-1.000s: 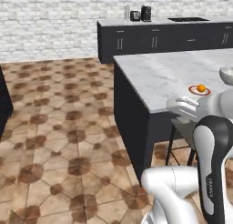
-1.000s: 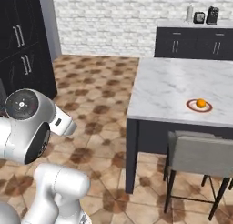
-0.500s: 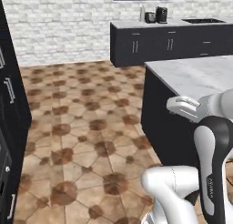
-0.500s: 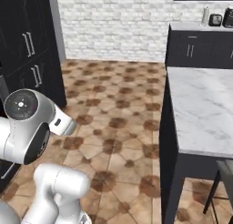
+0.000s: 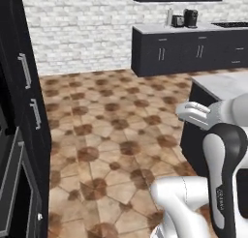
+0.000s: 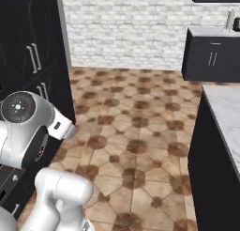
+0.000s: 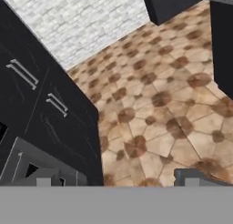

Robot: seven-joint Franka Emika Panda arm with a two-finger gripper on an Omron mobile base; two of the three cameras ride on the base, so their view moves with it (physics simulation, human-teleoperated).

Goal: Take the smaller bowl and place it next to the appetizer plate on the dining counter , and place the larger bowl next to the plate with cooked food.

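Two small dark fingertips of the tool rise well apart at the bottom of the hand view, released and grasping nothing, over tiled floor between the dark cabinets and the dining desk. Where the bowls sit I cannot tell. Both are probably stiff, smooth and breakable, the marbled one heavier, so pinching across the rim wall seems the safest hold.

A: White grey-veined marble desk with dark sides — cut off by the right edge of the right base view; one corner visible.

B: Left base view, same desk: partly hidden behind the arm. Small dark items on the far desk: too small to identify.
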